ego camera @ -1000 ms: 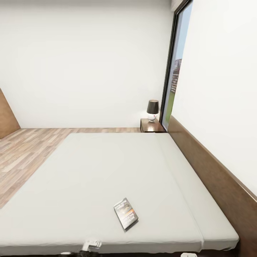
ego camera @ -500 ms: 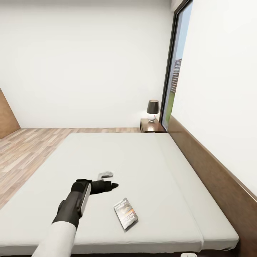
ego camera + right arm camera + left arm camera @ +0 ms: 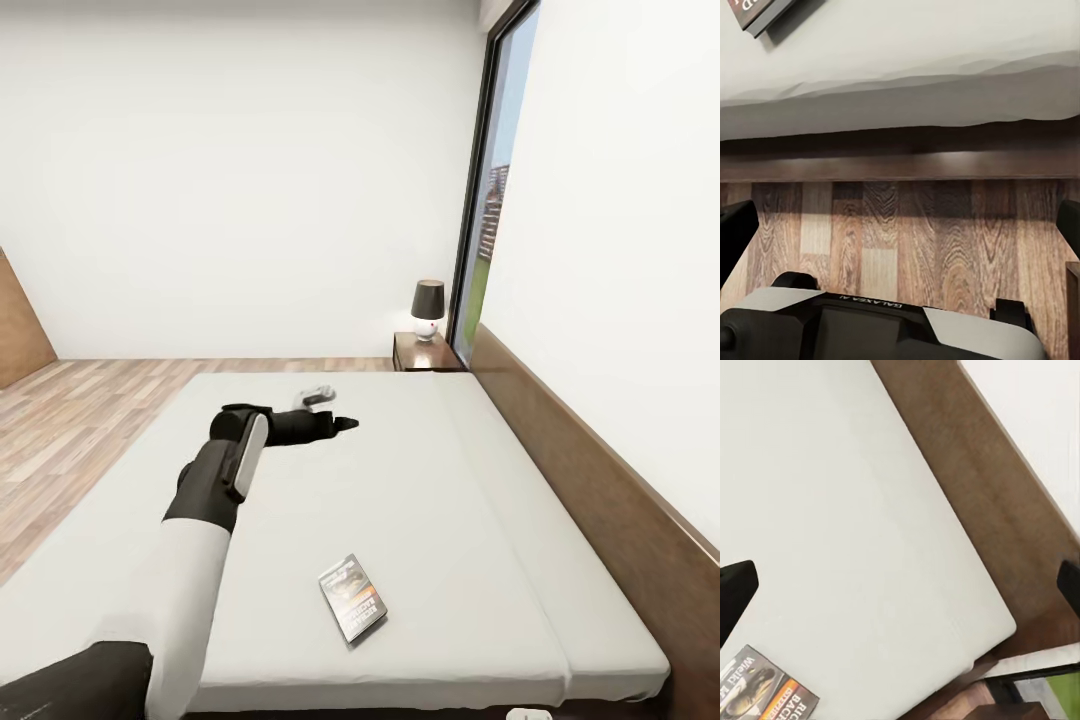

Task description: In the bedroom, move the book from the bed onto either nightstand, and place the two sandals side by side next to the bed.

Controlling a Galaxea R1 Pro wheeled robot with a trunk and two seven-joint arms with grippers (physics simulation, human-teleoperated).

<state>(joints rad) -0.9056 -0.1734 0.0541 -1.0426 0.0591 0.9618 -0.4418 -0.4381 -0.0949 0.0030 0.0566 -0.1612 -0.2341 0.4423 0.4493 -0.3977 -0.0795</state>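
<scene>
Lay flat near the front edge of the bed [image 3: 420,470], the book [image 3: 352,598], long axis slanted toward the headboard [image 3: 590,470] side. Hung well beyond it over mid-mattress, the left tool [image 3: 335,421], fingers spread apart and empty, book back toward the robot and slightly right. Sat low at the bed's near side over the floor [image 3: 907,232], the right tool [image 3: 900,225], fingers likewise apart, judged the nearer one. Stood farthest, by the window, the nightstand [image 3: 425,353] with its lamp [image 3: 428,308].

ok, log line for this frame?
phase: reach | left gripper: open, raised above bed | book: flat on mattress, untouched | right gripper: open, low by bed frame
</scene>
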